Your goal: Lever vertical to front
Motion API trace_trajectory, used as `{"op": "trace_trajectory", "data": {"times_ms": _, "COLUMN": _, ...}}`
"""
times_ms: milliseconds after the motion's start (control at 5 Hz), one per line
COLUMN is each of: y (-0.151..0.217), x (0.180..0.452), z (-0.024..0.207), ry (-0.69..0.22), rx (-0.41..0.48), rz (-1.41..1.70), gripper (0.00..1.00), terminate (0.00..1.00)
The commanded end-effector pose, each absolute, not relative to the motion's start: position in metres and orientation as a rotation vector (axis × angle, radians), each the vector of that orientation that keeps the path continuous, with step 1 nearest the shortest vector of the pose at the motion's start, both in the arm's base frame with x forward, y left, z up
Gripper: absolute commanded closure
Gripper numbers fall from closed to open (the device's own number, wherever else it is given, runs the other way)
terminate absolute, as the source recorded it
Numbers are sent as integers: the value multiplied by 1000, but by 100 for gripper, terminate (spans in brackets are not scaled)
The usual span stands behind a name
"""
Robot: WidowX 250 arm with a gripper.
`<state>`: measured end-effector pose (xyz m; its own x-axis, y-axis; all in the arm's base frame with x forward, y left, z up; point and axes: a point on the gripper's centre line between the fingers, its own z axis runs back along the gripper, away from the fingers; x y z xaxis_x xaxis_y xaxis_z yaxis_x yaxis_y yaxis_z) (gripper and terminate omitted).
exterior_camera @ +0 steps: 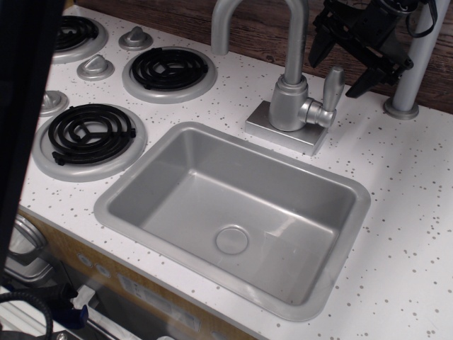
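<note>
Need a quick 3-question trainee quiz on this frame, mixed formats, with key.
1. True or false: the gripper is clamped on the lever.
2. Which way does the lever point? A) upright B) flat toward the sink C) straight down.
3. Fill in: the lever joins the faucet body on the side facing away from the ____ burners.

Key:
1. False. The jaws are spread and sit up and behind the lever, apart from it.
2. A.
3. Stove; the lever's stub sticks out on the image-right side.
</note>
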<state>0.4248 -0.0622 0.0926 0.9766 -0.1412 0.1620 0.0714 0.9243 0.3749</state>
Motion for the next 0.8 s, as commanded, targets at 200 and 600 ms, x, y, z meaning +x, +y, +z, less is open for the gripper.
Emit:
{"op": "trace_trajectory", "data": {"times_ms": 200, "y": -55, "x": 416, "z": 104, "ry": -203, "rx": 357, "rz": -47, "gripper": 100, "terminate": 0}}
{"op": "trace_trajectory", "data": {"times_ms": 600, "y": -49, "x": 388, "z": 99, "ry": -127, "rx": 353, "rz": 5, "gripper": 100, "terminate": 0}}
